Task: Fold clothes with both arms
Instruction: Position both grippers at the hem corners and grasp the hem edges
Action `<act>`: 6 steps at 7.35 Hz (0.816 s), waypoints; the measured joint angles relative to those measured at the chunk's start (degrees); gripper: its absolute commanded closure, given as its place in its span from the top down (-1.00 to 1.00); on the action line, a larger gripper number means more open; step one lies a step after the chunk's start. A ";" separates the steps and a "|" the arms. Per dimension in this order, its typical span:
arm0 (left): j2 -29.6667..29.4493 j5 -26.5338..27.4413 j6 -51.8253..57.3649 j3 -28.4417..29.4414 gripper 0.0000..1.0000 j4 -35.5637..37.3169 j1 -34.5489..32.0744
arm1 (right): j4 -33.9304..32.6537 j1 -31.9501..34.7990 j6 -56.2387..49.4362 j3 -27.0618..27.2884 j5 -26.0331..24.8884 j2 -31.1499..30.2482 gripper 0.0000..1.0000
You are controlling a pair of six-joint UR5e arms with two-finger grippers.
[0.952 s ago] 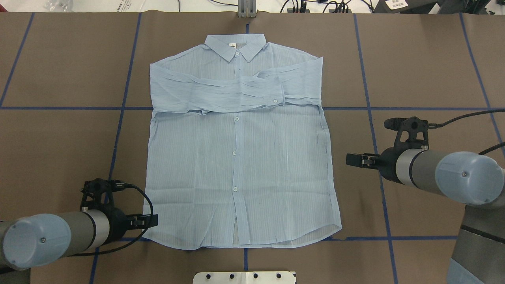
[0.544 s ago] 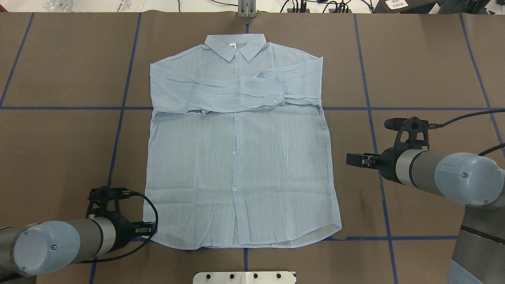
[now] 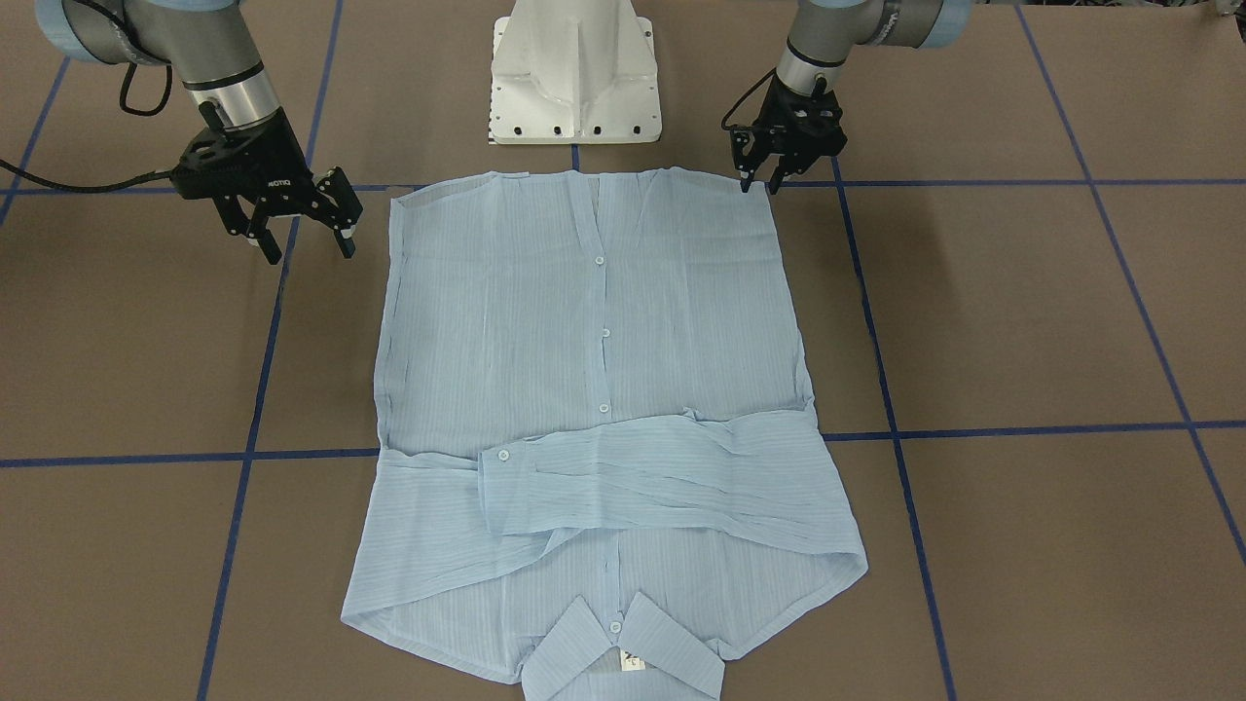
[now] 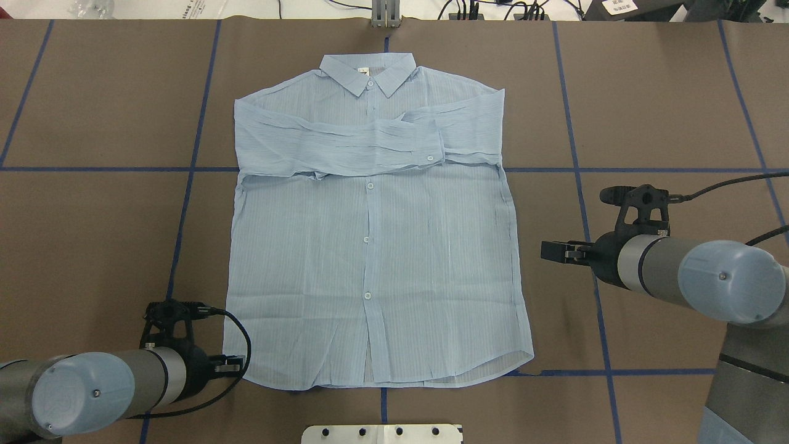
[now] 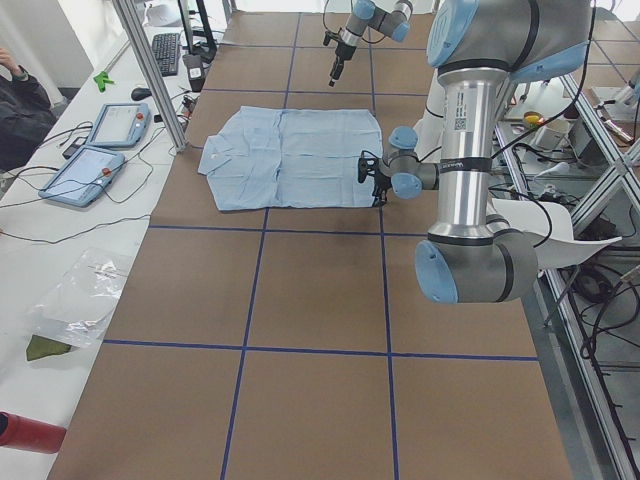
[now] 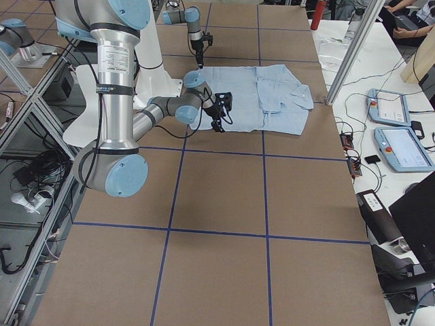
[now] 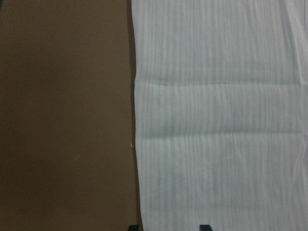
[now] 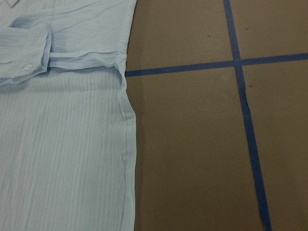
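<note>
**Left arm slides to the hem corner; right arm waits**

Over the last second the left fingers (image 3: 744,175) have travelled back toward the robot along the shirt's (image 4: 376,246) side edge. They now sit at its near hem corner. The left wrist view shows the two tips apart, one right at the cloth's edge and the other over the cloth, so a strip of that edge lies between them. They are open and hold nothing. Whether they already touch the fabric or the table (image 4: 92,246) cannot be told.

The right fingers (image 3: 343,234) have not shifted in that time. They are spread wide and empty, beside the shirt's other side edge at about mid-body height. They are clear of the cloth, with bare table between their tips and the seam.

The shirt lies flat and buttoned in front of both sets of fingers, collar at the far end. Both sleeves are already crossed over the chest.

The left arm's move looks like lining up a pinch on the hem. A two-handed fold of the lower half probably needs the right fingers at the opposite hem corner. That corner lies closer to the robot than they are now, so the lift seems not yet ready.
</note>
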 measured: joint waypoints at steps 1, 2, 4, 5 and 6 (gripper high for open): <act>-0.04 -0.05 0.00 0.05 -0.08 0.03 0.41 | 0.00 -0.09 0.00 -0.04 -0.16 0.00 1.00; -0.05 -0.08 0.00 0.10 -0.11 0.04 0.83 | 0.00 -0.23 0.02 -0.09 -0.42 0.01 1.00; -0.07 -0.09 0.00 0.16 -0.37 0.05 1.23 | 0.00 -0.53 0.07 -0.20 -0.74 0.08 1.00; -0.10 -0.11 0.00 0.23 -0.42 0.05 1.25 | 0.00 -0.60 0.09 -0.23 -0.77 0.08 1.00; -0.15 -0.17 0.04 0.29 -0.42 0.05 1.28 | 0.00 -0.68 0.09 -0.25 -0.80 0.09 1.00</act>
